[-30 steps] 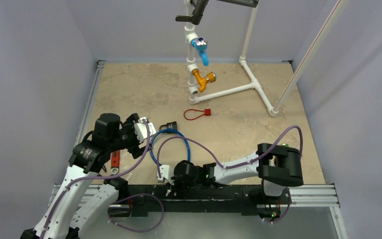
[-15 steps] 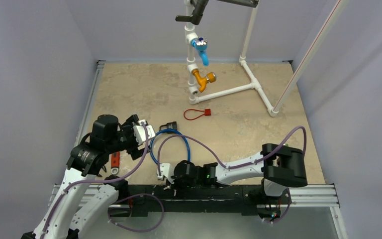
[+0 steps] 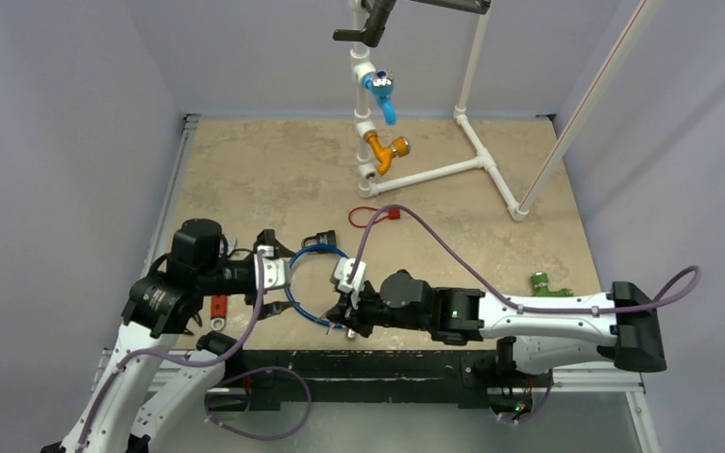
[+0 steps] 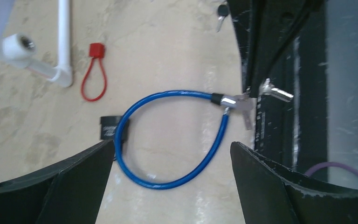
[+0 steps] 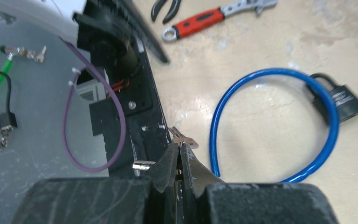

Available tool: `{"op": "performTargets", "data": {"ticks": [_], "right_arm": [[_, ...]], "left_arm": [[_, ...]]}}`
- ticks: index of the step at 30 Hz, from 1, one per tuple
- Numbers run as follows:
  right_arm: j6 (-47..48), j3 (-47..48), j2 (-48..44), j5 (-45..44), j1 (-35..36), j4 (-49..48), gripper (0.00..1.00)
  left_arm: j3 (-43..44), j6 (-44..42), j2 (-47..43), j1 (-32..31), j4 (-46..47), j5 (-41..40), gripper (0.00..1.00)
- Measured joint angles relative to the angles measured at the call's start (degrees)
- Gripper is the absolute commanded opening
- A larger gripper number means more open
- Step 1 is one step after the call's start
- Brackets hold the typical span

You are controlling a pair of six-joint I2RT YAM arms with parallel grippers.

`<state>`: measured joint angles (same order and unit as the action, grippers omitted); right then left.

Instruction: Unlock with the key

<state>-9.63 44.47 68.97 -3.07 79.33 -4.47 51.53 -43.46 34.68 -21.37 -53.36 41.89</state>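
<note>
Lavender walls close in a beige stone-patterned table (image 3: 274, 170). At its far side stands a white pipe frame (image 3: 477, 90) carrying a blue valve (image 3: 382, 94) and an orange one (image 3: 384, 149). Both arms reach over the near half. The left gripper (image 4: 172, 144) hovers with its fingers spread wide and empty, and its own camera sees a blue cable (image 4: 168, 94) looped on the table between them. A red-handled wrench (image 5: 200, 21) and a pair of pliers (image 5: 165, 9) lie off to the left near the rail, and a red loop tag (image 4: 93, 79) lies beyond the cable toward the pipes. The padlock (image 5: 342, 100) is a small black body at the far side of the loop, its shackle lying under the cable and apparently closed. The right gripper (image 5: 179, 151) has its fingers pressed together raised over the table's near edge. The key (image 5: 184, 139) juts from the very tips, so it looks pinched there, well apart from the padlock

My reading is that picking up the key is about finished and nothing has gone into the lock. The next move calls for carrying the key across the loop and lining its blade up with the keyway, which cannot be seen in any view. The open left fingers will probably have to take the key from the right gripper first

The only marking is a round emblem on the padlock's face, too blurred to read
</note>
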Motion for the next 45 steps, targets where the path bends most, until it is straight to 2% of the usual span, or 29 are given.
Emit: {"op": "performTargets", "data": {"ticks": [8,15,25,31,35,39,45], "right_arm": [[1.84,9.07,-6.54,-4.35,0.0,8.39,0.0],[5.77,14.49,-7.23,-6.4,0.0,12.66,0.0],[11.93,19.61,-5.86,-6.38,0.02,16.92,0.0],[14.86,21.97,-4.81,-6.08,0.44,17.27,0.0],[17.25,22.36,-4.5,-5.9,0.9,17.75,0.0],[19.85,22.58,-4.44,-6.27,1.09,19.58,0.0],[22.73,23.56,-3.91,-7.17,1.81,22.23,0.0]], "left_arm": [[4.2,9.73,11.43,0.0,-2.01,18.32,1.0],[4.17,18.12,12.74,0.0,-0.31,29.49,0.99],[3.85,26.53,13.2,0.0,4.02,37.73,0.93],[1.53,34.64,13.22,0.0,11.78,39.41,0.87],[1.05,38.58,13.27,0.0,14.75,40.61,0.76],[1.05,41.0,13.18,0.0,16.35,41.68,0.57],[1.03,41.99,12.98,0.0,17.2,41.92,0.47]]}}
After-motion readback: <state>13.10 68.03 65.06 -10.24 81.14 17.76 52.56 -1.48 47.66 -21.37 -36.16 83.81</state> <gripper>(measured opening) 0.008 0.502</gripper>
